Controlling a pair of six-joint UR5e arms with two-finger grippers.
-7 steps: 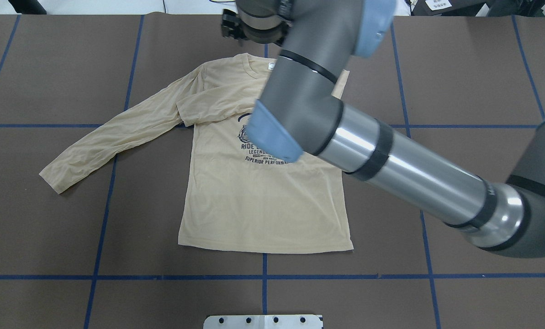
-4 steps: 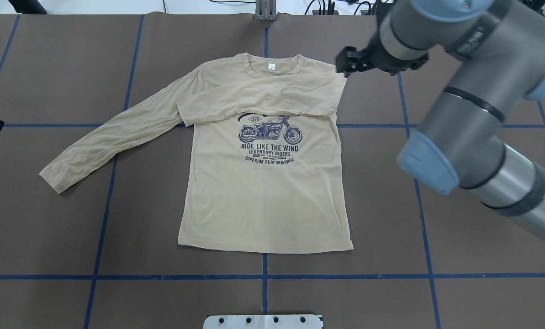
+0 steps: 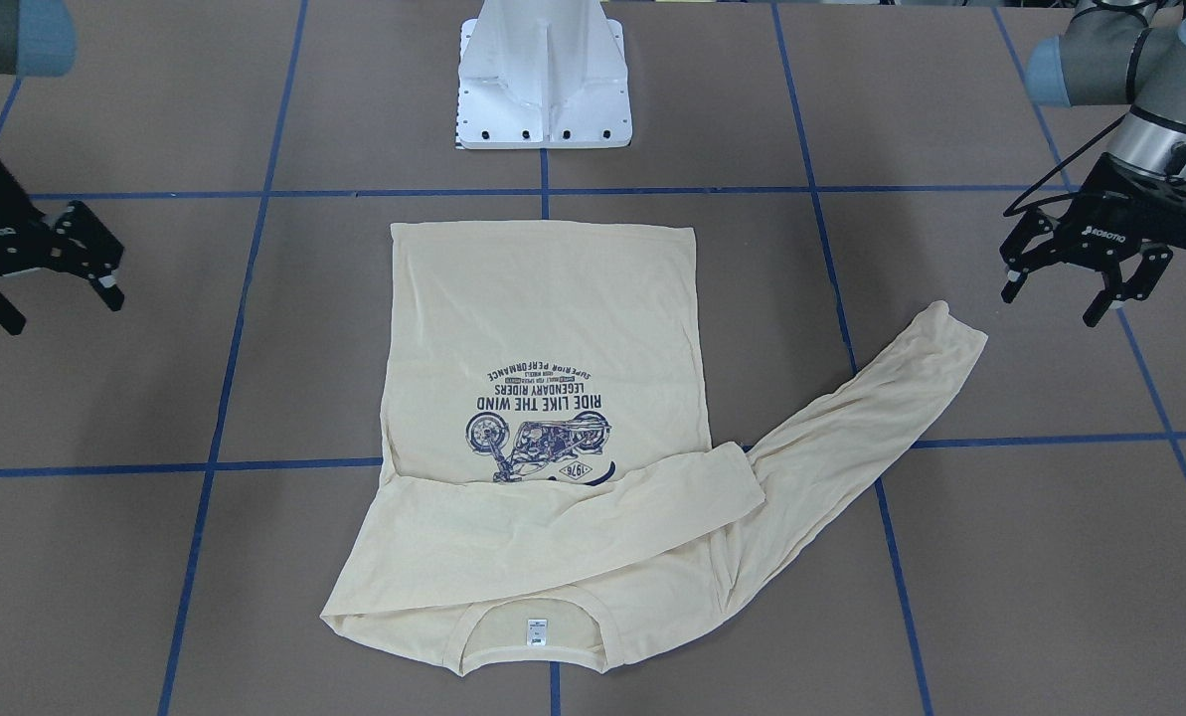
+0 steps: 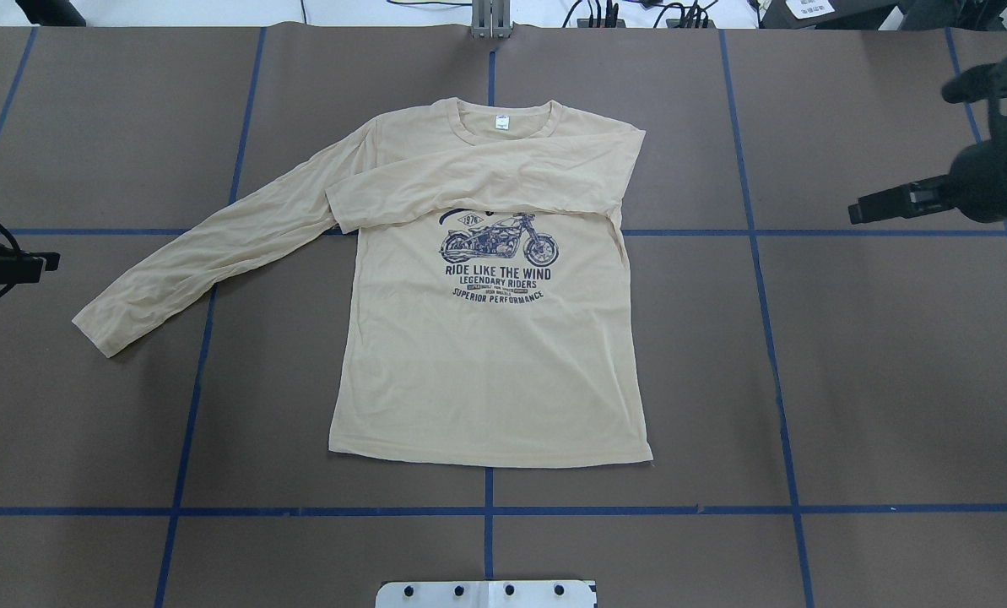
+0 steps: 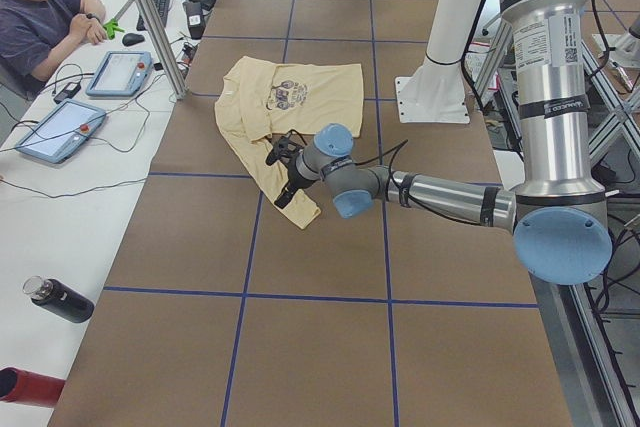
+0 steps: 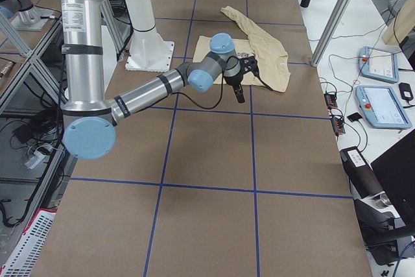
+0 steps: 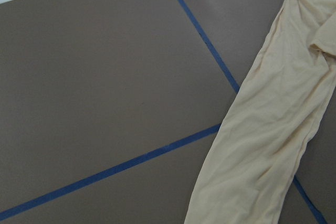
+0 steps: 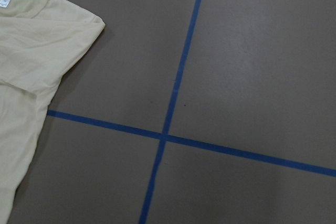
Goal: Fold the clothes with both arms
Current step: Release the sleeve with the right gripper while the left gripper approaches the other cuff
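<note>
**Condition.** The shirt lies flat on the counter, print up and collar away from the robot. One sleeve is folded across the chest. The other sleeve runs out at a slant toward the robot's left.

The left gripper hangs near the cuff of that sleeve without touching it. Its jaws are spread and hold nothing. The right gripper is well off the opposite side, jaws likewise spread and empty.

**Probable faults.**
- Thin knit: a shallow pinch at the cuff may slip free mid-carry, while a deep one may scrape the counter covering.
- Drag: pulling the sleeve low across the body is likely to tow the shoulder, and that would shift the sleeve already folded.
- Slant: the sleeve is wrinkled and angled, so it may land crooked or bunched over the print.
- Both arms reaching over the shirt at once risks contact between them.
</note>
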